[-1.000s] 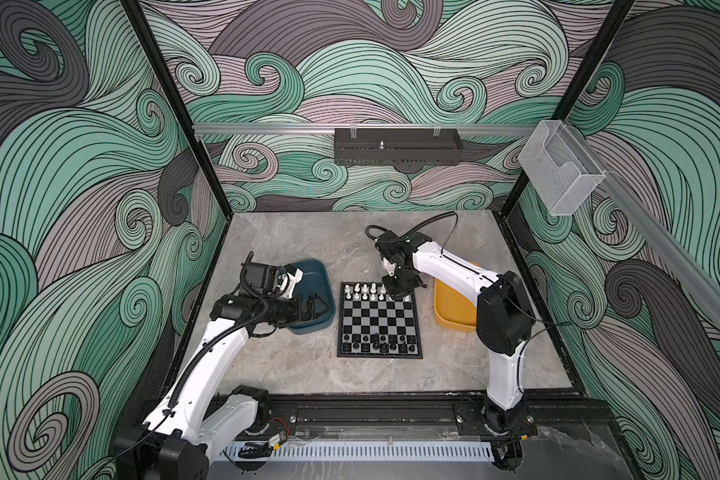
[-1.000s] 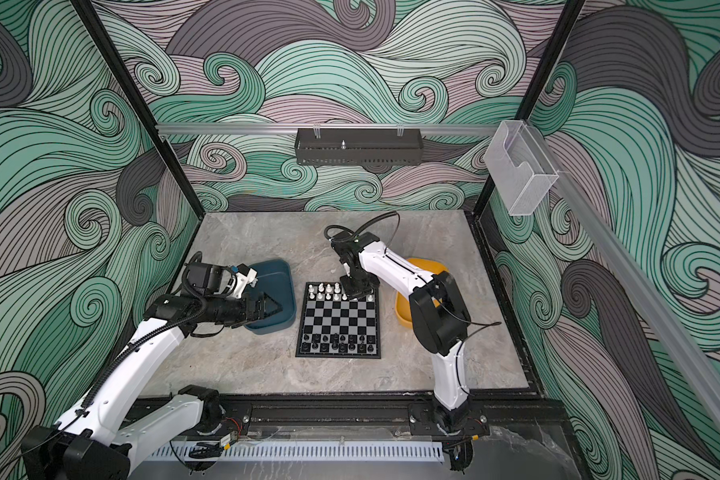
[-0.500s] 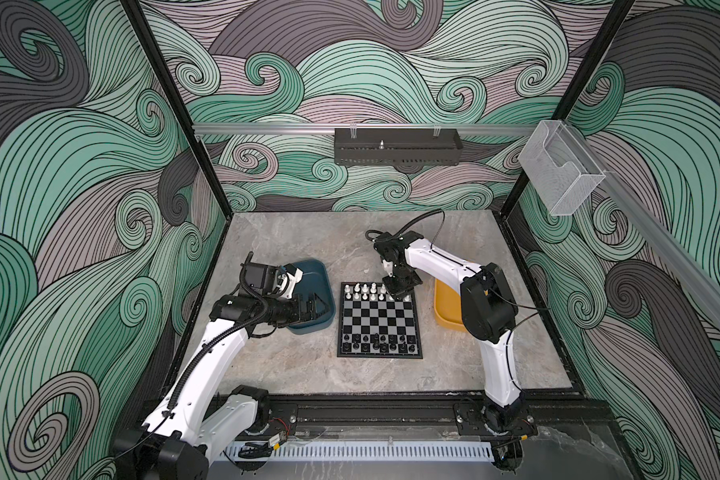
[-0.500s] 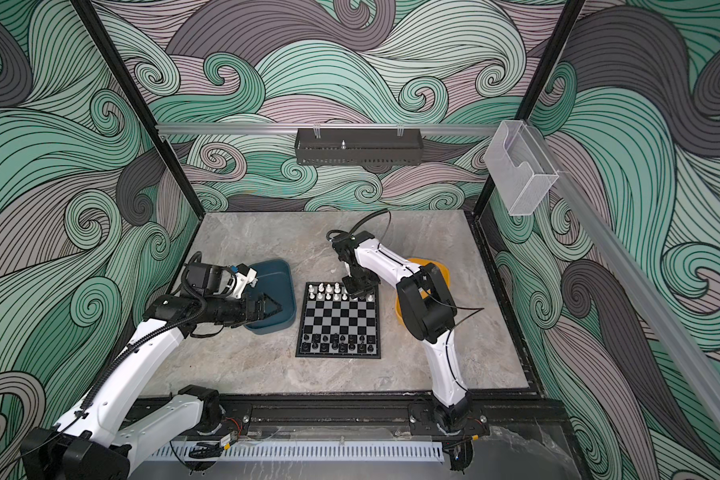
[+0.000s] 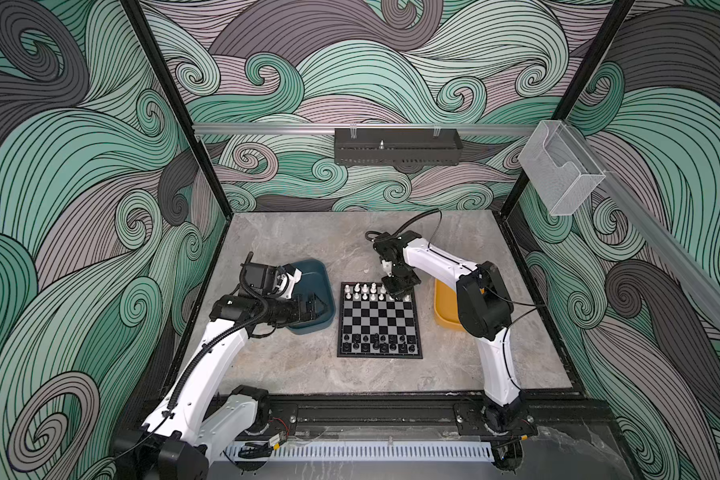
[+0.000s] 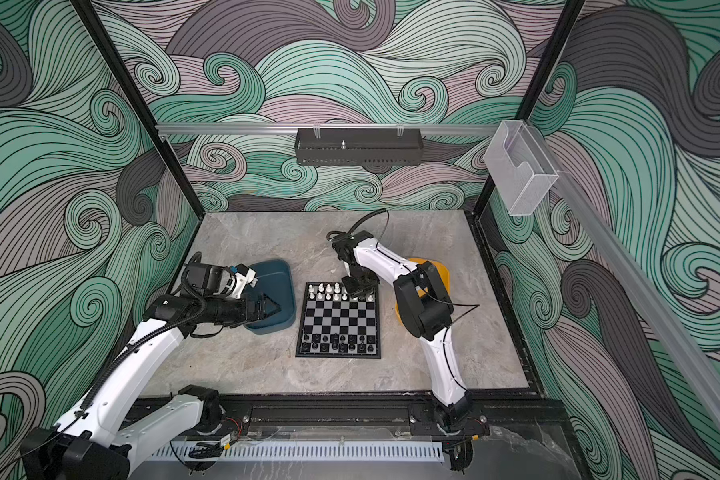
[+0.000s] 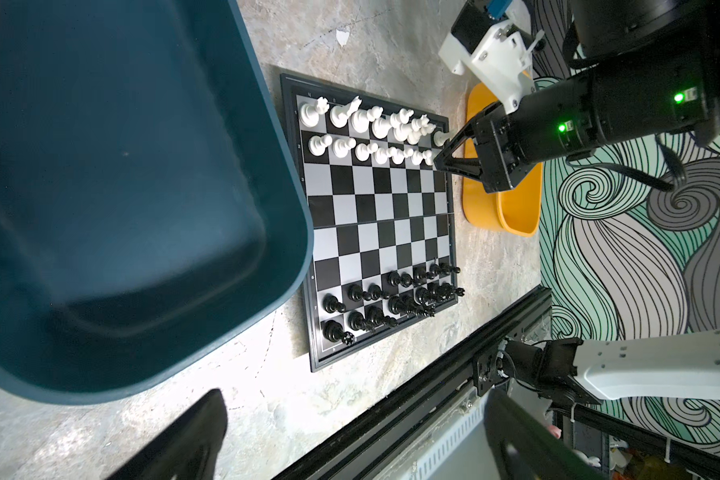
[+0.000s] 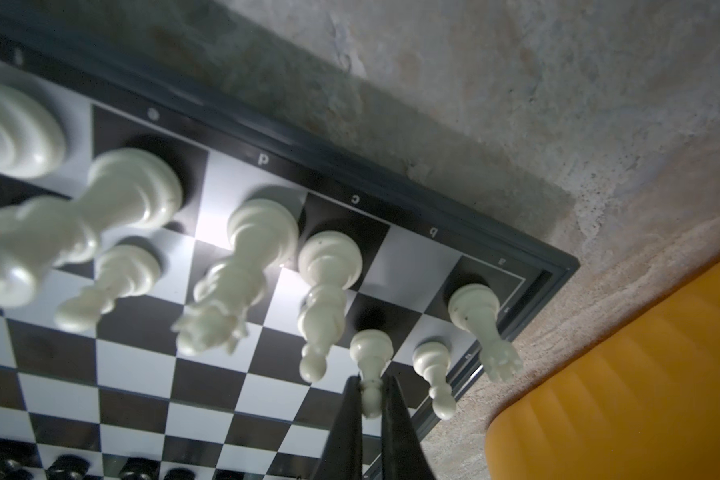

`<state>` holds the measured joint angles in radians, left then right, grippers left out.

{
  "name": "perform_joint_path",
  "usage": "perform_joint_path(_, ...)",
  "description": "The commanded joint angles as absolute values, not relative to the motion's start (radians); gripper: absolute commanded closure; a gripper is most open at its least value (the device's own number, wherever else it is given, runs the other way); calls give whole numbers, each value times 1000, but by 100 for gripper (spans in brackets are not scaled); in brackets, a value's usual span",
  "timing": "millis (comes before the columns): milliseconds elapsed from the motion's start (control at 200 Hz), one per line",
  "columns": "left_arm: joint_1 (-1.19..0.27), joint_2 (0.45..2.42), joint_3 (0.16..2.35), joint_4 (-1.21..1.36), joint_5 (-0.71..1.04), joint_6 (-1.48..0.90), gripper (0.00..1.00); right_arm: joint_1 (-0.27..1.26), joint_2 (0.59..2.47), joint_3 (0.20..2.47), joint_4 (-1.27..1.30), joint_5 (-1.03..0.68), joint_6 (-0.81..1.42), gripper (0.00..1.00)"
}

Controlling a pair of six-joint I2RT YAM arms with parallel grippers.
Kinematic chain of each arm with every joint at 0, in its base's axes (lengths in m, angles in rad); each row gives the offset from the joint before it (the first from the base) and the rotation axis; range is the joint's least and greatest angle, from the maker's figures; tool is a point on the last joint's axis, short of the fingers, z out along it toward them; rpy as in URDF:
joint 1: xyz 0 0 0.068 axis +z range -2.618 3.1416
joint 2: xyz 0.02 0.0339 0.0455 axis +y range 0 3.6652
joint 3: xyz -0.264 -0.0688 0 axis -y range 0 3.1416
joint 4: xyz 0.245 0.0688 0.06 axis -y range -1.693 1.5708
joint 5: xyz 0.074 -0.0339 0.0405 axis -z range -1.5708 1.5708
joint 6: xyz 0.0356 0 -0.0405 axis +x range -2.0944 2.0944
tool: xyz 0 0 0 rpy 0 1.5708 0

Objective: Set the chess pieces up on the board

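Pinching with right gripper [image 8: 371,382] the head of a white pawn [image 8: 371,347], base seemingly seated on chessboard [image 8: 391,174]; holding nothing in wide-open left gripper [image 7: 354,399]. Nearly finished, apparently leaving bare one square beside corner rook [image 8: 474,307].

Board [image 5: 378,318] middle open; both end rows packed (chessmen [image 5: 365,287]).

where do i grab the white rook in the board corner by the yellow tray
I'd pinch the white rook by its stem under the crown, coming straight down, since it stands upright. One finger over the empty square beside it, the other outside the board on the yellow tray side; a white pawn blocks the front.
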<state>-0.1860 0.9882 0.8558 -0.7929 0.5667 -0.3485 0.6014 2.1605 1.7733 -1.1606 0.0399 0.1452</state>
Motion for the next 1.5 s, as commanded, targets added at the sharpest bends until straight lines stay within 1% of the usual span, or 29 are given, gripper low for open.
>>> perform_joint_path(0,-192,976,895,-815,552,-334,1,598,2189,1796,-1179,20,143,88)
perform_joint_path(115,-192,976,899,-820,545,-335,1,597,2194,1798,-1181,22,143,88)
perform_joint_path(305,-192,976,900,-821,539,-336,2,589,2199,1800,-1181,15,144,79)
perform_joint_path(405,-193,976,898,-823,535,-338,1,586,2195,1802,-1181,19,147,78)
perform_joint_path(510,-193,979,901,-829,501,-345,1,584,2176,1811,-1183,33,153,78)
perform_joint_path(570,-193,984,907,-841,441,-361,2,583,2147,1816,-1184,51,160,77)
perform_joint_path(650,-193,1000,924,-859,334,-389,1,583,2085,1824,-1181,63,169,72)
perform_joint_path(761,-186,1055,924,-812,295,-431,1,581,1979,1832,-1181,75,184,61)
perform_joint_path(826,-186,1123,945,-798,282,-440,1,583,1911,1825,-1180,73,197,56)
perform_joint_path(886,-186,1197,971,-790,227,-436,3,583,1838,1794,-1152,44,209,48)
perform_joint_path(956,-186,1294,1021,-789,170,-424,6,582,1733,1716,-1083,-9,227,40)
perform_joint_path(1041,-184,1443,1122,-833,75,-395,10,582,1588,1599,-990,-80,249,28)
perform_joint_path(1106,-184,1580,1238,-915,5,-394,15,583,1490,1503,-913,-143,267,20)
perform_joint_path(1151,-183,1657,1296,-938,-48,-396,23,581,1426,1441,-862,-189,285,15)
perform_joint_path(1181,-180,1699,1328,-944,-70,-394,25,581,1387,1399,-833,-217,299,13)
perform_joint_path(1231,-176,1755,1369,-941,-99,-389,26,582,1329,1340,-783,-250,320,10)
perform_joint_path(1316,-169,1839,1437,-931,-144,-376,28,581,1258,1263,-723,-303,339,7)
perform_joint_path(1406,-166,1933,1516,-933,-181,-342,33,581,1218,1225,-707,-330,342,7)
perform_joint_path(1461,-164,1981,1551,-934,-202,-328,39,580,1200,1211,-701,-347,338,7)
perform_joint_path(1496,-163,2002,1558,-920,-216,-322,41,579,1186,1204,-699,-352,336,7)
